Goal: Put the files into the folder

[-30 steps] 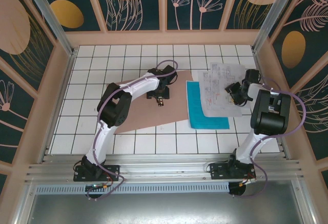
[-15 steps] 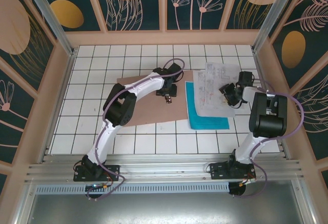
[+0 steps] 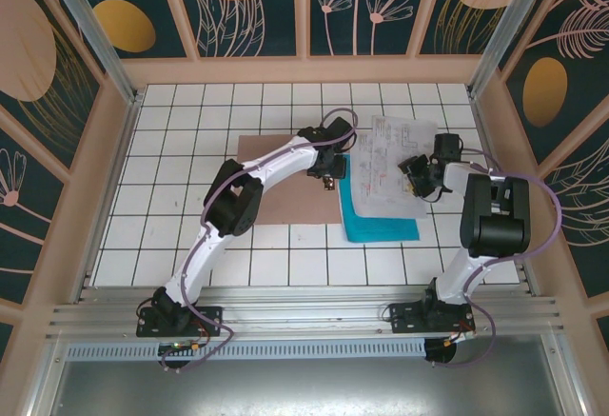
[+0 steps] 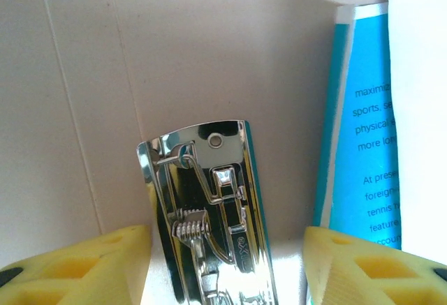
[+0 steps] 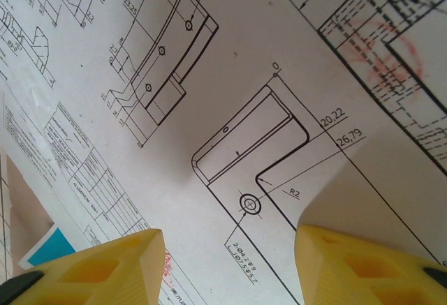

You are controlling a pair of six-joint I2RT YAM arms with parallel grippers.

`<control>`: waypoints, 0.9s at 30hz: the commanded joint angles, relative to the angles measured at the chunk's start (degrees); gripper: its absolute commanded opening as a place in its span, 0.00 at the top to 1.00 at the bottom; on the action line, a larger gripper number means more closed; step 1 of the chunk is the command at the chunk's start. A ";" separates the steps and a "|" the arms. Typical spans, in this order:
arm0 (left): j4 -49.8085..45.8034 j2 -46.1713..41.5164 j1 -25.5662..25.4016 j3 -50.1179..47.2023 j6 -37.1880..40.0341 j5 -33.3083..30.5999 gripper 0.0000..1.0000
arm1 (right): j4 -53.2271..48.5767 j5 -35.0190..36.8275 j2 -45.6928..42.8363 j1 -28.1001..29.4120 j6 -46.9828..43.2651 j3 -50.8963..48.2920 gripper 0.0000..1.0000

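Files [image 3: 395,161] lay flat beneath the right fingers [image 5: 91,266], which stood apart. Folder [image 3: 276,197] lay just left of them, long edges at right angles. Left fingers [image 4: 84,263] stood apart astride its metal clip [image 4: 209,214].

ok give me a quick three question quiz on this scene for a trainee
1. True or false: the white sheets lie partly on the teal sheet.
2. What metal part sits between the jaws of the left gripper?
3. The right gripper is over: A the folder, B the white sheets, C bare tiles.

Key: 1 true; 2 a spring clip; 3 B.
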 commanded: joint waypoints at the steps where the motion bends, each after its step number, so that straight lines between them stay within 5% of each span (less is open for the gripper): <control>1: -3.73 -5.14 -0.04 2.35 -4.76 -3.87 0.39 | -4.27 -0.79 -2.43 0.54 -0.37 0.53 0.47; 6: 3.61 -9.23 -0.50 -1.12 -7.06 5.38 0.40 | -7.41 -0.98 -4.10 0.03 -2.91 3.97 0.46; 13: 14.05 -3.00 -3.00 2.51 -7.88 21.06 0.45 | -9.55 0.34 -4.24 -5.31 -6.10 6.48 0.46; 27: 19.20 2.89 -3.93 -0.49 -7.85 22.70 0.44 | -10.67 2.79 4.34 -8.56 -10.74 10.02 0.46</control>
